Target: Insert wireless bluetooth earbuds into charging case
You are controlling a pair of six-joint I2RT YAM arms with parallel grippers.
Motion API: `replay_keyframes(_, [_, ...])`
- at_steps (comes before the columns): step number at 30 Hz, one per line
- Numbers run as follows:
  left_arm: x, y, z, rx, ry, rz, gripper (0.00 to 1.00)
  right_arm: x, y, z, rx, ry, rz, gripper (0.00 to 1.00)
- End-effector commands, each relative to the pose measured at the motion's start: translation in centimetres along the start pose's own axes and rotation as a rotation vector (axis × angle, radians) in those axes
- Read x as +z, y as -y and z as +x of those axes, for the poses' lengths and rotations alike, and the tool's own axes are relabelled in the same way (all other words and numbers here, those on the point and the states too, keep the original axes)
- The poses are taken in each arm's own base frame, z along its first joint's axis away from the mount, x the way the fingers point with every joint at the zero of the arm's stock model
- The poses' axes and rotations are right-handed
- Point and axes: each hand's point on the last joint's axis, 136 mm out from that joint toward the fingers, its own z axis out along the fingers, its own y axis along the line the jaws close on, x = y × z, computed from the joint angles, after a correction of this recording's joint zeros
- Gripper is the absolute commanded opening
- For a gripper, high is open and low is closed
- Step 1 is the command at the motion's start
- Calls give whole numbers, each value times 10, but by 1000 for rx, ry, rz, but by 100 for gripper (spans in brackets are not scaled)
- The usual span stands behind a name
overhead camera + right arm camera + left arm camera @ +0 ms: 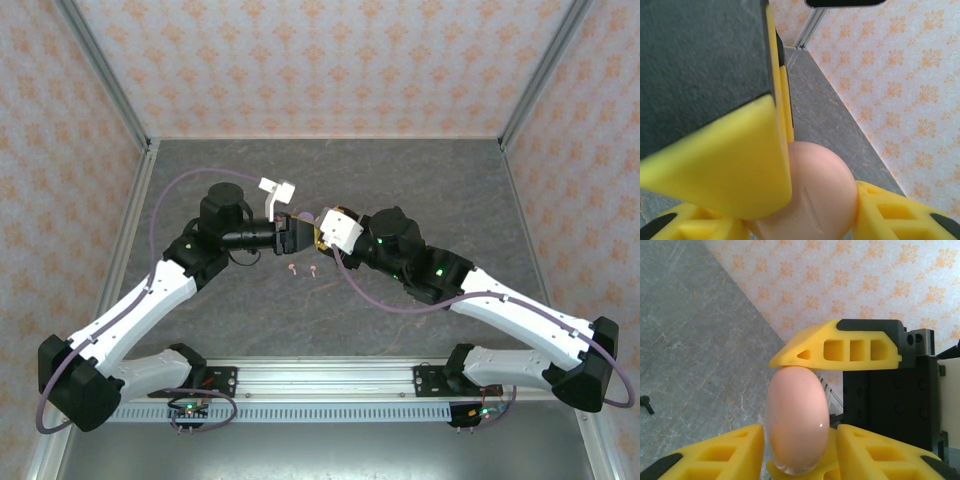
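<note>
Earbuds, two tiny pinkish ones, lie side by side on the grey marbled table just below the middle of the top view, a little apart from each other and clear of both arms. Directly above them in that frame the two grippers meet tip to tip over the pink, egg-shaped charging case, which looks closed and is lifted off the surface. The right gripper is clamped on the case: in the left wrist view one of its yellow fingers presses on the top of the case, and in its own view the case sits at lower centre against its right-hand finger. The left gripper has its yellow fingers narrowly spaced at the bottom of its frame, one on either side of the case; whether they squeeze it or only flank it I cannot tell. A small dark object lies on the table at the left edge of the left wrist view, too small to identify. Orange-patterned walls enclose the table.
</note>
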Motion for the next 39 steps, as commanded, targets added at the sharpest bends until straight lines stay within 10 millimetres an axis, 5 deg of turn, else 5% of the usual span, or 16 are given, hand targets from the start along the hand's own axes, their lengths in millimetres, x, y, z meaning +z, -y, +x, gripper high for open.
replay_keyframes(1, [2, 9, -4, 50, -7, 19, 38, -3, 5, -7, -2, 31, 26, 45])
replay_keyframes(11, [6, 6, 6, 77, -42, 11, 22, -2, 7, -4, 33, 1, 27, 47])
replay_keyframes(23, [0, -15, 0, 336, 34, -106, 7, -43, -3, 8, 199, -4, -51, 100])
replay_keyframes(31, [4, -6, 14, 585, 54, -59, 7, -56, 20, 7, 627, 165, -57, 99])
replay_keyframes(39, [5, 4, 22, 636, 59, -1, 6, -34, 22, 25, 718, 129, -20, 99])
